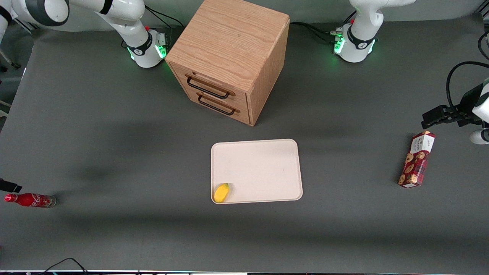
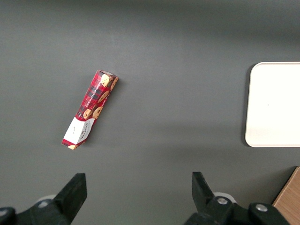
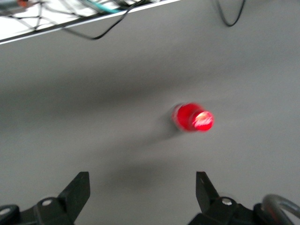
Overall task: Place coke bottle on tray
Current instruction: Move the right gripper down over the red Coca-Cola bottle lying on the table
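Note:
The coke bottle [image 1: 30, 199], small and red with a red cap and white script, stands on the grey table at the working arm's end, near the front camera. The right wrist view looks down on its cap [image 3: 193, 117]. My right gripper [image 3: 140, 187] hovers above the table with its fingers [image 3: 77, 187] wide open and empty; the bottle lies ahead of them, apart from both. Only a black bit of the gripper [image 1: 9, 186] shows in the front view, just above the bottle. The cream-white tray [image 1: 263, 164] lies flat at mid-table and also shows in the left wrist view [image 2: 276, 103].
A small yellow fruit [image 1: 221, 192] sits in the tray's near corner on the working arm's side. A wooden two-drawer cabinet [image 1: 229, 57] stands farther from the camera than the tray. A red cookie box [image 1: 417, 159] lies toward the parked arm's end. Cables [image 3: 101, 28] run along the table edge.

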Robot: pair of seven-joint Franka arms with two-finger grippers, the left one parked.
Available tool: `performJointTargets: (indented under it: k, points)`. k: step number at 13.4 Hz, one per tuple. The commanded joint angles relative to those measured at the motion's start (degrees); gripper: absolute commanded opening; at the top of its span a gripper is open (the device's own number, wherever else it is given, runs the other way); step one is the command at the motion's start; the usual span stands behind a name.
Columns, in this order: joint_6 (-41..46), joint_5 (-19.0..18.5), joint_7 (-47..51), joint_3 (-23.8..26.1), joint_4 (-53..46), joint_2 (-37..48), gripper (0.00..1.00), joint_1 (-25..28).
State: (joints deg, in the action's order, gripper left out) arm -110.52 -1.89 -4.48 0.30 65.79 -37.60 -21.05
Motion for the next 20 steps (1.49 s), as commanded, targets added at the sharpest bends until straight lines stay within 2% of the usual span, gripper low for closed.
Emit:
performJointTargets:
  k: [1,2,4,13,14,15,17,20]
  points:
    - [-6.2,-2.8,-1.3,0.3,-3.3,-5.1,1.00,-1.3]
    - [-9.0,-5.2,-1.2,0.4,-3.1,-6.1,1.00,-1.5]
    - [-11.4,-5.9,-1.1,0.4,-2.9,-8.0,1.00,-2.1]
    - [-16.4,-5.7,-1.5,0.3,-0.5,-10.4,1.00,-3.3]
    - [-16.6,-5.6,-1.4,0.4,-0.4,-10.4,0.94,-3.3]
    - [-16.6,-5.6,-1.4,0.4,-0.3,-10.5,0.79,-3.3]
    - [-17.3,-5.4,-1.3,0.4,-0.1,-10.5,0.59,-3.4]
    - [-17.7,-5.3,-1.2,0.4,0.9,-10.5,0.55,-3.4]
